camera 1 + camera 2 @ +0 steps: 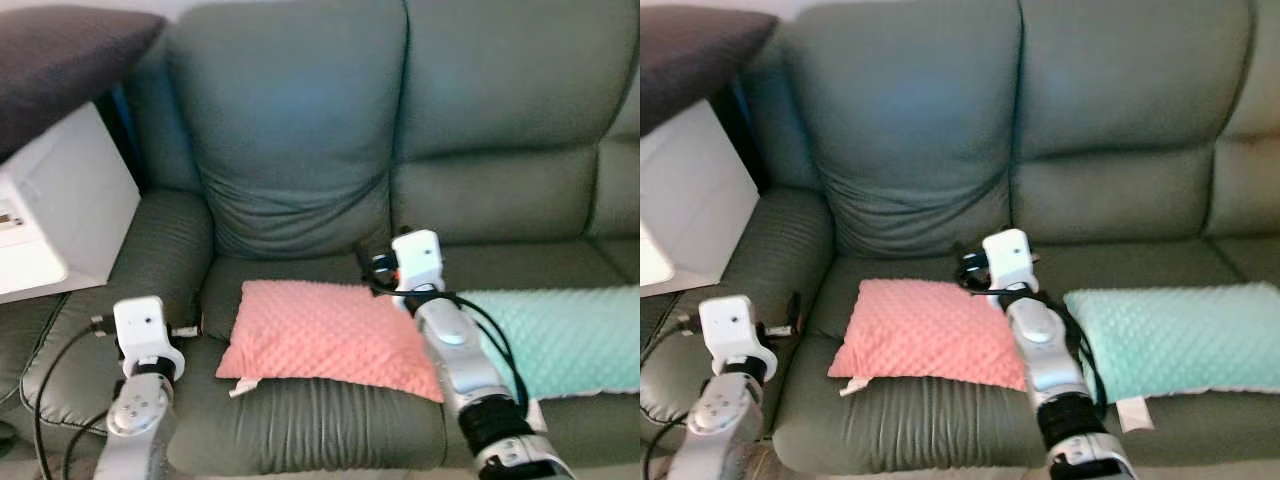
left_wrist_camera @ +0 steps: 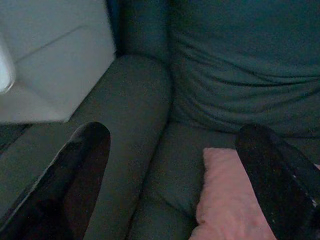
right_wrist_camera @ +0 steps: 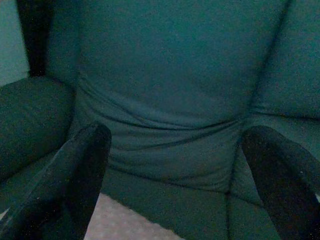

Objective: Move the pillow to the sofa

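- Pink pillow (image 1: 325,340): lying flat on the sofa (image 1: 300,130) seat, near the armrest.
- Left gripper (image 2: 175,165): fingers (image 2: 82,165) apart, over the armrest.
- Right gripper (image 3: 175,165): fingers (image 3: 80,170) apart, above the pillow's far edge.
- Mint pillow (image 1: 560,335): beside it.

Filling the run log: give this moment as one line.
pink pillow: on sofa seat | mint pillow: beside it | left claw: open, empty | right claw: open, empty
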